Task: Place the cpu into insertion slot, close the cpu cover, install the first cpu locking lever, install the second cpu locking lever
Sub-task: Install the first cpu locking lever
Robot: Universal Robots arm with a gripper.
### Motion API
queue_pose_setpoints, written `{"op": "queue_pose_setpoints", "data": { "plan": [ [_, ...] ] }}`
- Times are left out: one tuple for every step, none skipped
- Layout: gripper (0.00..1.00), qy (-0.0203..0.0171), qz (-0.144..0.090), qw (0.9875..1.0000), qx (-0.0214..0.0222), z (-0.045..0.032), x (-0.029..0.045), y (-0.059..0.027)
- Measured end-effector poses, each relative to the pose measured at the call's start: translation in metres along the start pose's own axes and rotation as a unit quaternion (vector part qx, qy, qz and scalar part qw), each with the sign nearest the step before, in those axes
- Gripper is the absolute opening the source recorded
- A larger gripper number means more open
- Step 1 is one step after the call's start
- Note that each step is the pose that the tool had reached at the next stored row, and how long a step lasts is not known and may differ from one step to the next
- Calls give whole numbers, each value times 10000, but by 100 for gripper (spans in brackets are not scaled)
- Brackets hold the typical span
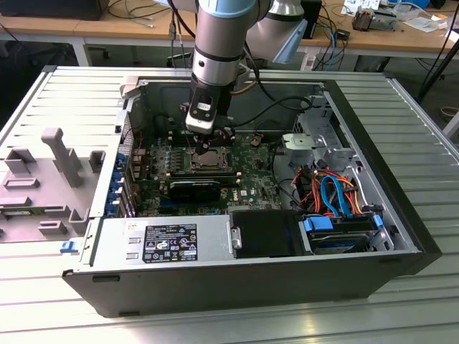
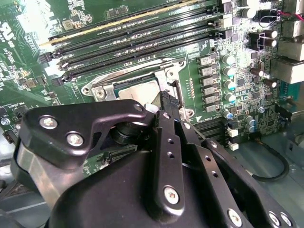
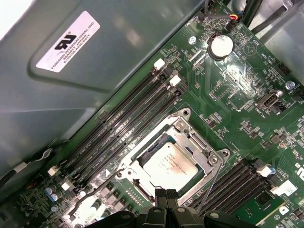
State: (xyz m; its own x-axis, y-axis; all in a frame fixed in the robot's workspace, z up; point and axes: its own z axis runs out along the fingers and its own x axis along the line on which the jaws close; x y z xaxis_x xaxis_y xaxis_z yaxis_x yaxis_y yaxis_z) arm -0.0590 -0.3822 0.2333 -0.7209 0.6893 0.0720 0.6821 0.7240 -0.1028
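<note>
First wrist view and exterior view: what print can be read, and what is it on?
White sticker on the grey metal panel: black print, too small to quote reliably.
cpu top: faint marking, unreadable.
Motherboard: tiny white lettering, unreadable.
Black label on the power supply, exterior view: white print, unreadable.

Bright, even room light, white glare patches on the motherboard point(image 3: 237, 114), a pale sheen on the cpu point(image 3: 167, 165).
</note>
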Motion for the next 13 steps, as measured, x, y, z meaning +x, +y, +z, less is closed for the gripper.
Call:
{"op": "queue_pose_setpoints", "data": {
  "plan": [
    [11,-1,-9,10000,1,0,0,0],
    [11,-2,-16,10000,1,0,0,0],
    [11,-3,-28,10000,2,0,0,0],
    [11,-4,-34,10000,3,0,0,0],
    [11,-5,-41,10000,3,0,0,0],
    [11,-6,-52,10000,4,0,0,0],
    [11,-6,-60,10000,5,0,0,0],
    [11,-7,-66,10000,5,0,0,0],
    [11,-8,-75,10000,6,0,0,0],
    [11,-9,-81,10000,6,0,0,0],
    [11,-10,-89,10000,7,0,0,0],
    [11,-11,-101,9999,7,0,0,0],
    [11,-12,-109,9999,8,0,0,0]
  ]
}}
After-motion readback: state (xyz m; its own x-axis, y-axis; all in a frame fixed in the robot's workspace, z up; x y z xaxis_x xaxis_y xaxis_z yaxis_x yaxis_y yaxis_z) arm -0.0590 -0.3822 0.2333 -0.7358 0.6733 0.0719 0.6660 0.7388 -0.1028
